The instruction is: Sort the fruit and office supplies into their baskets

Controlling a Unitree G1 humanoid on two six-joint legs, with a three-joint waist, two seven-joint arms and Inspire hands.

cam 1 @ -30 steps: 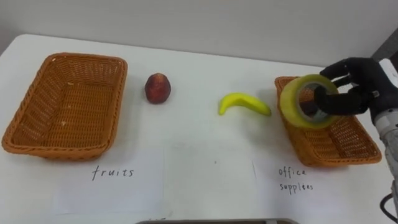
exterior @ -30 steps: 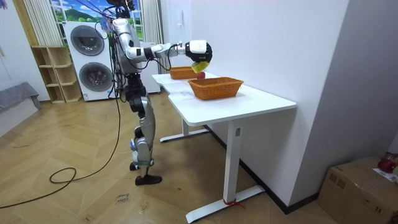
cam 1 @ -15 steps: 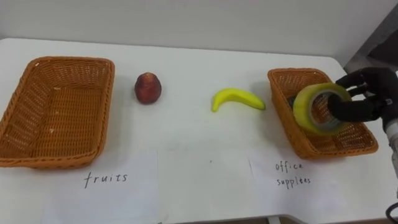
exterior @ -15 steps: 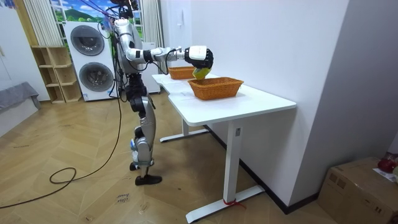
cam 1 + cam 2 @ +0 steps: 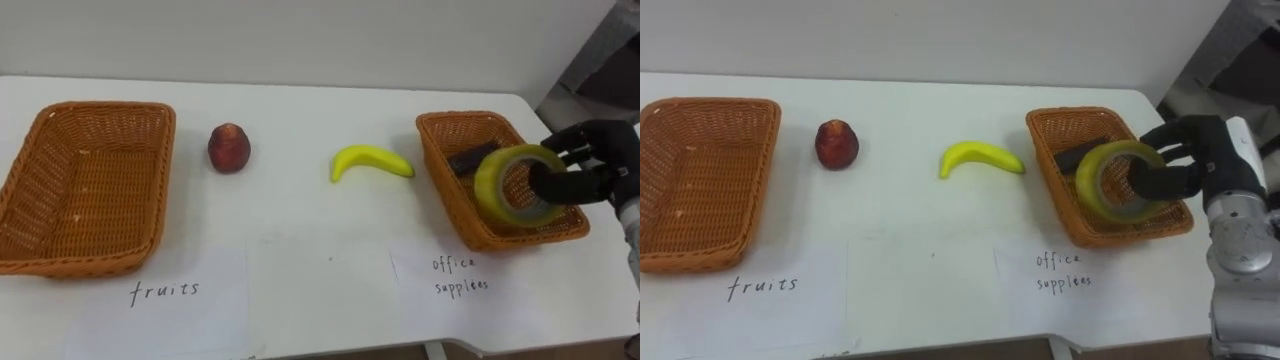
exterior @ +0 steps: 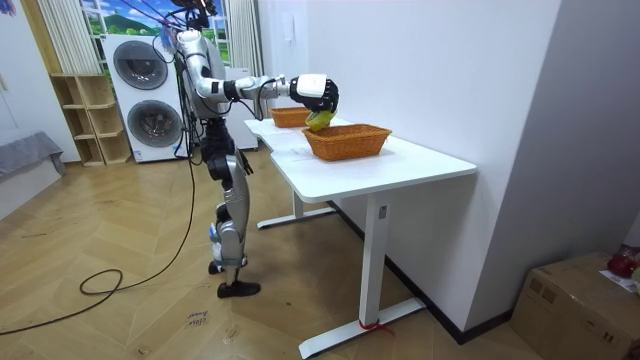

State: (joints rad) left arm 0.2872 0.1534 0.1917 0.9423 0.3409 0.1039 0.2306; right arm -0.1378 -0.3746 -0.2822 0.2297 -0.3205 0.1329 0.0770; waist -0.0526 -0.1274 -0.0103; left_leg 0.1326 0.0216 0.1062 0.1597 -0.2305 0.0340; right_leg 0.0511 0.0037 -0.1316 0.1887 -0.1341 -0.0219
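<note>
The black right hand (image 5: 598, 152) has its fingers curled through a glossy, translucent yellow tape roll (image 5: 494, 193) and holds it tilted over the woven wicker basket (image 5: 437, 140) beneath. A flat dark item (image 5: 468, 160), too unclear to identify, lies partly behind the roll. To the hand's left are a smooth curved banana (image 5: 370, 161), then a round red fruit (image 5: 229, 148), and farthest off a second wicker basket (image 5: 100, 106).
</note>
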